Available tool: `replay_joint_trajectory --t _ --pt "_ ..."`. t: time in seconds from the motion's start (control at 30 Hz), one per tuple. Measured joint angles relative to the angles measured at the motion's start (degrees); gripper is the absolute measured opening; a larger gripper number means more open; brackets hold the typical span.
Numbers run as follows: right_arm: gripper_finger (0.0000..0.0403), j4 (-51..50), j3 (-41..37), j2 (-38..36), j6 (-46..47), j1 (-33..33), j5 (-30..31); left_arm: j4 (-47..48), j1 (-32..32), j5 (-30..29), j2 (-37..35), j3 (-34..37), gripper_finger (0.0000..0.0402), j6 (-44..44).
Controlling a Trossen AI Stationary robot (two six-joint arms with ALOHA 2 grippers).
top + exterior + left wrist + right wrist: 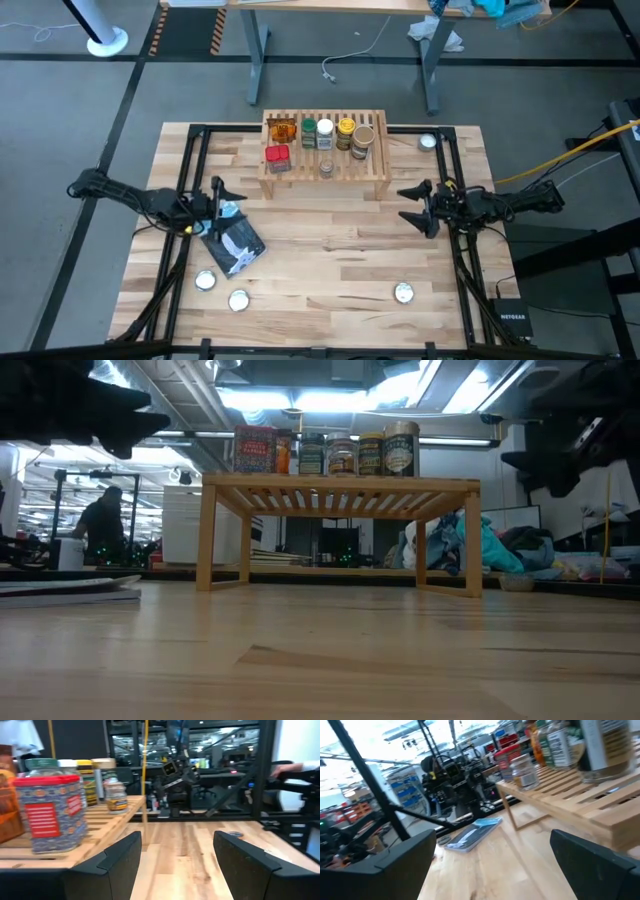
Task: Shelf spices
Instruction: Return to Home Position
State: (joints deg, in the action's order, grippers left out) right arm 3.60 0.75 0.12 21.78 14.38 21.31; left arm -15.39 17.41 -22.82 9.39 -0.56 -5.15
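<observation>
Left tool (pixel 177 840) spread, right tool (pixel 493 840) spread; spices (pixel 325 133) atop shelf (pixel 350 176).

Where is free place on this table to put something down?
Bare: the wooden tabletop before the light-wood slatted shelf, between the blue-and-white pouch and the right pincer; also the shelf's front step beside the small clear jar. Crowded: its back row of jars.

Centre: table (pixel 340 240) lies bare before the shelf (pixel 300 177)
Shelf top: spices (pixel 324 133) packed close along the back step
Left front: pouch (pixel 236 246), two silver discs (pixel 206 281)
Right: single discs front and back
</observation>
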Motion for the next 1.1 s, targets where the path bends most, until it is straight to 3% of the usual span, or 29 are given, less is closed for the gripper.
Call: replay_joint_trajectory --t 0.2,0.77,1.1 --pt "0.0397 -0.1 0.0 0.0 0.0 -1.8 0.0 1.3 -1.9 0.0 0.0 0.0 0.0241 1.0" --pt "0.0397 -0.2 0.0 0.0 0.0 -1.6 0.0 11.8 -1.8 0.2 0.3 0.0 0.0241 16.7" --pt "0.0397 -0.2 0.0 0.0 0.0 -1.6 0.0 11.8 -1.8 0.2 0.3 0.0 0.0241 14.0"
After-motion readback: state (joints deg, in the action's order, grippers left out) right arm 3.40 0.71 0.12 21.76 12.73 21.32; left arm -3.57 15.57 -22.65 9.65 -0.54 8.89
